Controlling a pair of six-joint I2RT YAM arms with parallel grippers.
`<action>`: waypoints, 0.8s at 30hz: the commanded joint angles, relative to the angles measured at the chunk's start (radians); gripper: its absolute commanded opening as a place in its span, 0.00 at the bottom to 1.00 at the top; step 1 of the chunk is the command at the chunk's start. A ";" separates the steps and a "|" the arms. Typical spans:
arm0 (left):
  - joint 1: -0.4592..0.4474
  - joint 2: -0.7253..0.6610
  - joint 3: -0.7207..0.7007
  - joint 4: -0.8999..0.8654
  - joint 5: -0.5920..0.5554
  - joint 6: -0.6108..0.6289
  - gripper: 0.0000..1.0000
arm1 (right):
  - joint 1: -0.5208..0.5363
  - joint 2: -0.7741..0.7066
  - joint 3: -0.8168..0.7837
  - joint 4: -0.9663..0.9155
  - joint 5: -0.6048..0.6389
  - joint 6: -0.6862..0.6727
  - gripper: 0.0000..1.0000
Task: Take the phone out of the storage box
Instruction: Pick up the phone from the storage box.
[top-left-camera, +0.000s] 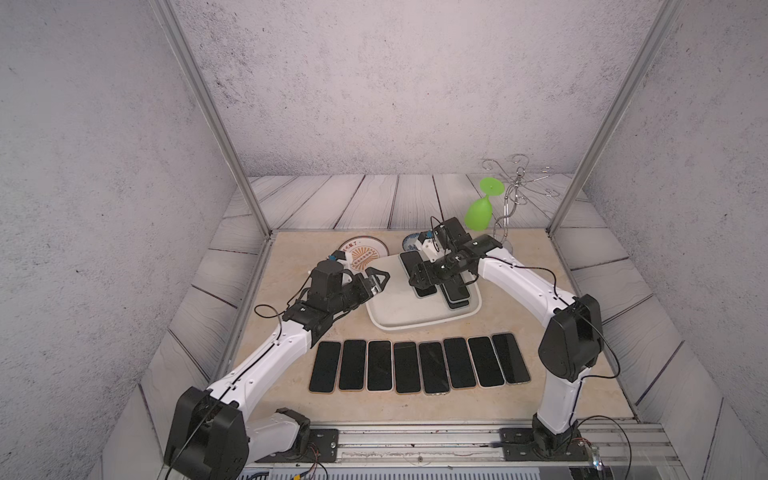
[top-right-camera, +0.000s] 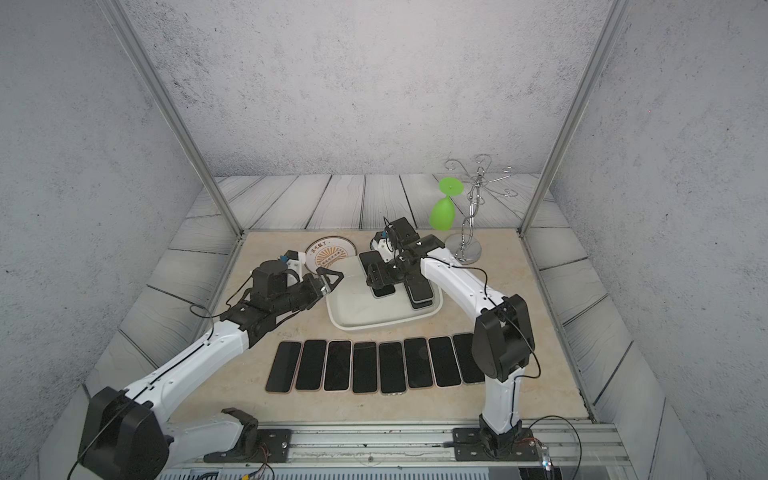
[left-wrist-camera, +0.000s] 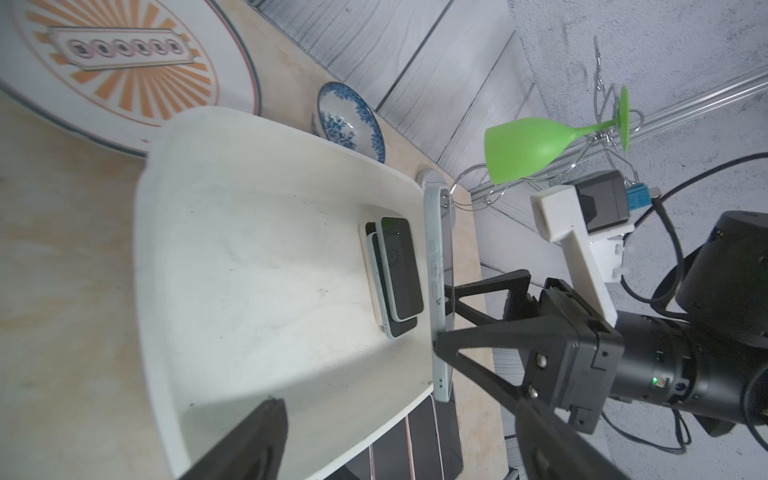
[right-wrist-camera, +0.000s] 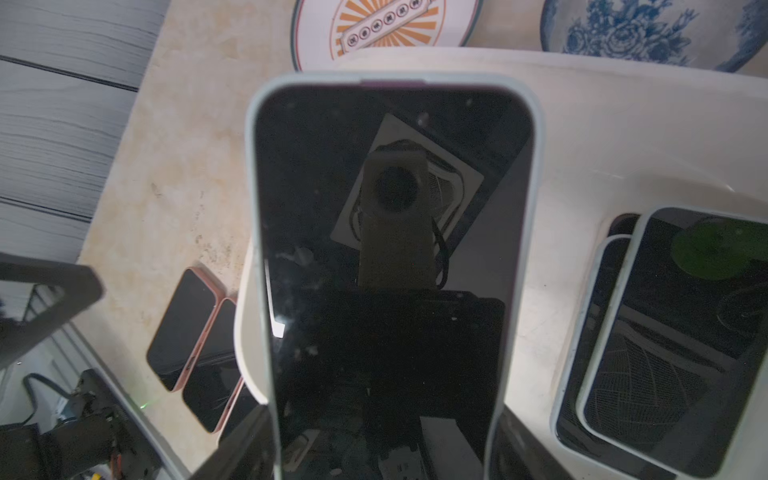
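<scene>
The storage box (top-left-camera: 399, 320) is a shallow white tray in the middle of the table, seen in both top views (top-right-camera: 365, 316). My right gripper (top-left-camera: 424, 277) is shut across a dark-screened phone (right-wrist-camera: 390, 208) in a pale case and holds it level over the box. In the left wrist view this phone (left-wrist-camera: 438, 266) shows edge-on, clear of the box floor. A small stack of phones (top-left-camera: 457, 297) lies in the box beside it. My left gripper (top-left-camera: 380, 283) stands open and empty at the box's left rim.
Several phones (top-left-camera: 419, 365) lie in a row on the table in front of the box. Behind it stand an orange-patterned plate (top-left-camera: 365, 254) and a blue-and-white dish (top-left-camera: 411, 241). A green goblet (top-left-camera: 478, 212) hangs on a wire rack (top-left-camera: 505, 226) at the back right.
</scene>
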 joint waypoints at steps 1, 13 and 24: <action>-0.033 0.054 0.052 0.092 -0.046 -0.062 0.88 | 0.001 -0.026 -0.005 -0.021 -0.070 0.021 0.25; -0.092 0.202 0.113 0.142 -0.040 -0.088 0.70 | 0.001 -0.090 -0.029 0.001 -0.150 0.063 0.26; -0.127 0.264 0.156 0.169 -0.029 -0.085 0.39 | 0.004 -0.099 -0.051 0.045 -0.231 0.101 0.26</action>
